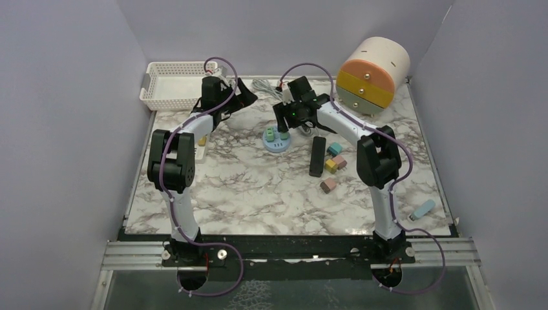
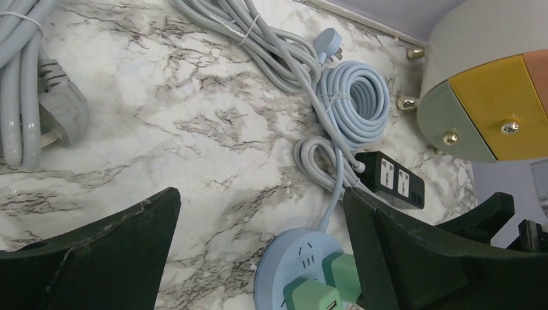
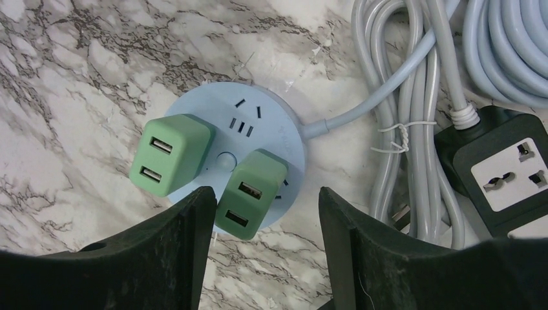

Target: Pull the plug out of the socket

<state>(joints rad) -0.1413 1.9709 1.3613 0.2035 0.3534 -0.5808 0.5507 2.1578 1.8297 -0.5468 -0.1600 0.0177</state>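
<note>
plug (image 3: 251, 190), the green one at lower centre of the right wrist view, sits in the round blue socket (image 3: 271, 116) on the tabletop (image 3: 97, 77), beside a second green plug (image 3: 171, 154). the right gripper (image 3: 266, 197) hovers with jaws wide astride it, likely to close on its sides; the left gripper (image 2: 262, 194), jaws also wide, hovers near the socket, perhaps to pin it down.
</note>
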